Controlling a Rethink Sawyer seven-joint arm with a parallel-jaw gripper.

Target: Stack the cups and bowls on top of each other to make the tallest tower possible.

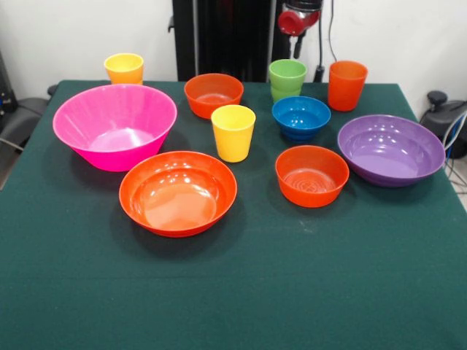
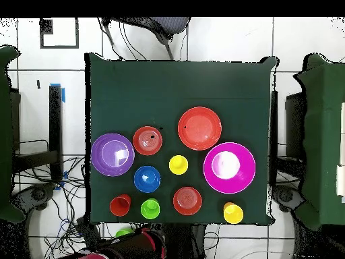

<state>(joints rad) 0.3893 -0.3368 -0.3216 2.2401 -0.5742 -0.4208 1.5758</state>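
Every cup and bowl stands alone, upright, on the green table; no tower shows. The pink bowl (image 1: 114, 125) (image 2: 229, 167) is at the left, with the wide orange bowl (image 1: 178, 192) in front of it. A purple bowl (image 1: 390, 149) sits at the right. Two small orange bowls (image 1: 213, 93) (image 1: 311, 175) and a blue bowl (image 1: 301, 117) lie between them. One yellow cup (image 1: 233, 132) stands in the middle and another (image 1: 124, 68) at the back left. The green cup (image 1: 287, 79) and orange cup (image 1: 346, 84) are at the back right. The gripper (image 1: 298, 45) hangs drawn back behind the green cup.
The table (image 1: 233, 292) is covered in green cloth. A black chair (image 1: 22, 117) stands off its left edge, and cables (image 1: 456, 131) hang off its right. The red arm (image 2: 128, 246) lies below the table's lower edge in the overhead view.
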